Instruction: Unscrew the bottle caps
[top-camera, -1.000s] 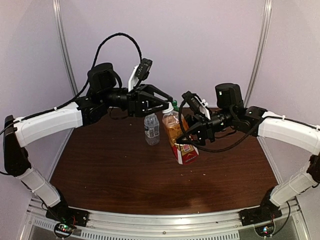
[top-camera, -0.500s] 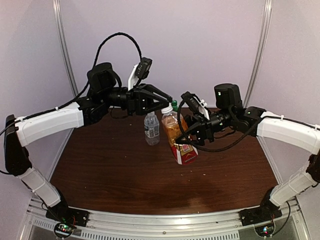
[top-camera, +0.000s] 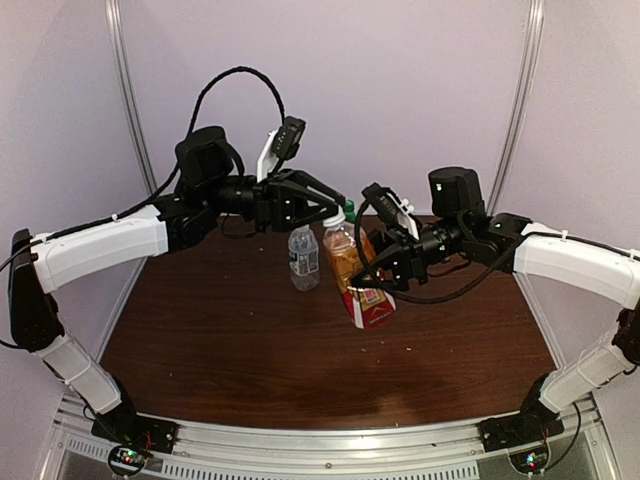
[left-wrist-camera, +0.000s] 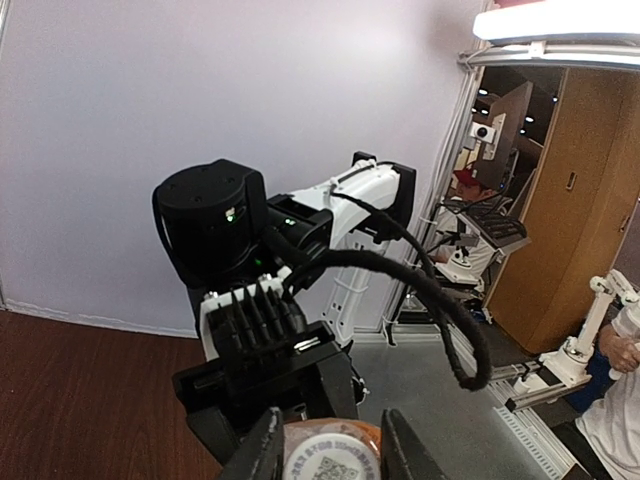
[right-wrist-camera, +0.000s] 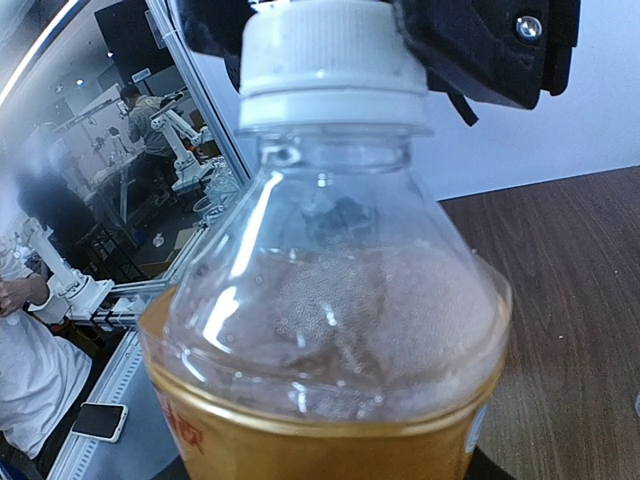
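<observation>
Above the middle of the table (top-camera: 250, 350), the amber bottle (top-camera: 358, 275) leans. Its neck points up and to the left, and its bottom points down and to the right. The right gripper (top-camera: 372, 268) squeezes the bottle's body from the right side and holds it. The left gripper (top-camera: 335, 212) reaches in from the left and is clenched on the white cap (right-wrist-camera: 335, 60). The cap sits right between the left fingers (left-wrist-camera: 262, 450), so that arm is the one to turn it. I think the twist must go around the bottle's leaning line. The water bottle (top-camera: 303, 258) stands just beside, on the left, capped. A green bottle (top-camera: 349, 208) peeks out behind.
</observation>
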